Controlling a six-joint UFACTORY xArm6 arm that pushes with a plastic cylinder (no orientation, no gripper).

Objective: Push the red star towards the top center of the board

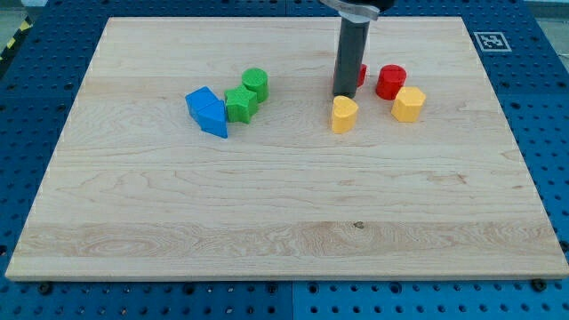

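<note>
Camera view: the wooden board (284,213) is seen whole on a blue pegboard surface (27,107). My tip (344,95) is planted near the top edge, right of centre — no pincer is fitted, so no jaw state can be told. The red star (360,75) is mostly hidden behind the rod, touching it. A red cylinder (390,82) and a yellow block (409,104) are set just to the right; another yellow block (344,115) sits just below the tip. Left of centre a green cylinder (255,84), green star (240,104) and two blue blocks (207,111) are clustered.
</note>
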